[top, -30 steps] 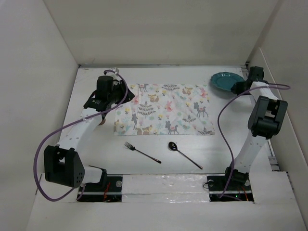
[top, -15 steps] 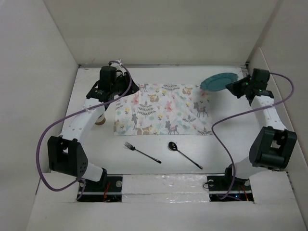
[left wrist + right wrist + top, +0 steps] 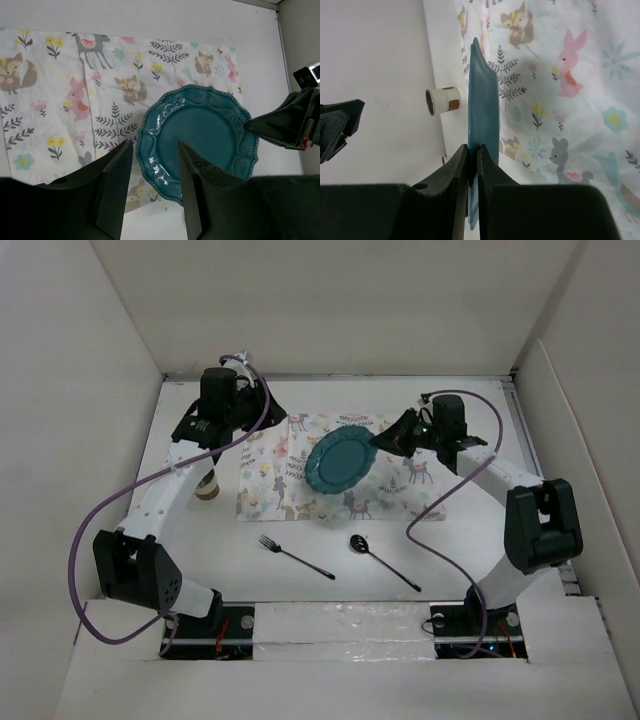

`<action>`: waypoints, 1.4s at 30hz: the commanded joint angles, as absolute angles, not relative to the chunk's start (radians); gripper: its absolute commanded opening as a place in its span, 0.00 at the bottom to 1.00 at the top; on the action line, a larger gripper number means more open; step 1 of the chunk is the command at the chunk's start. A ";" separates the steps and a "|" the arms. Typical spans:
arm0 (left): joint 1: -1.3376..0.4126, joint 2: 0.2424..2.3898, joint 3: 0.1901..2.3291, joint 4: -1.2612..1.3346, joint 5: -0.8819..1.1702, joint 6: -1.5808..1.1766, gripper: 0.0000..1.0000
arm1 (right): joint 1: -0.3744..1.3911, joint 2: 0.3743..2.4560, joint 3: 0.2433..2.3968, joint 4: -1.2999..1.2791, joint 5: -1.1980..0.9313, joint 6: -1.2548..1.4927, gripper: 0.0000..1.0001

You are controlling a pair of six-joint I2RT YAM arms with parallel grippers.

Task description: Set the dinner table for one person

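My right gripper [image 3: 386, 440] is shut on the rim of a teal scalloped plate [image 3: 340, 461] and holds it tilted above the middle-left of the animal-print placemat [image 3: 405, 485]. In the right wrist view the plate [image 3: 483, 95] is edge-on, pinched between the fingers of that gripper [image 3: 473, 150]. My left gripper [image 3: 248, 432] is open and empty over the placemat's left end. In its wrist view that gripper [image 3: 154, 170] looks down at the plate [image 3: 200, 130] and the placemat [image 3: 60, 100]. All this is on the white dinner table [image 3: 200, 540].
A small white and brown cup [image 3: 207, 486] stands left of the placemat, also seen in the right wrist view [image 3: 442, 100]. A black fork [image 3: 295, 557] and a black spoon [image 3: 383, 562] lie in front of the placemat. White walls enclose the table.
My right gripper has carried the plate from the back right corner leftward to above the placemat. My left arm has shifted only slightly.
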State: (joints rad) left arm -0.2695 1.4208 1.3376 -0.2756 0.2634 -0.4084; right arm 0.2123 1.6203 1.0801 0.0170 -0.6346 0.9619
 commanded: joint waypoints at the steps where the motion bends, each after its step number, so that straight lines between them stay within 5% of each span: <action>1: -0.273 1.361 1.353 -0.270 0.258 -0.396 0.38 | 0.221 1.652 1.095 0.371 -0.756 1.077 0.00; 10: -0.273 1.356 1.318 -0.264 0.265 -0.405 0.37 | 0.230 1.844 1.135 0.690 -0.813 1.272 0.00; 22: -0.273 1.353 1.289 -0.261 0.244 -0.397 0.37 | 0.229 1.916 1.085 0.491 -0.749 1.102 0.00; 32: -0.273 1.347 1.302 -0.276 0.219 -0.385 0.37 | 0.219 1.899 1.164 0.007 -0.559 0.822 0.39; 42: -0.273 1.341 1.426 -0.302 0.164 -0.391 0.32 | 0.229 1.761 1.325 -0.339 -0.236 0.666 0.58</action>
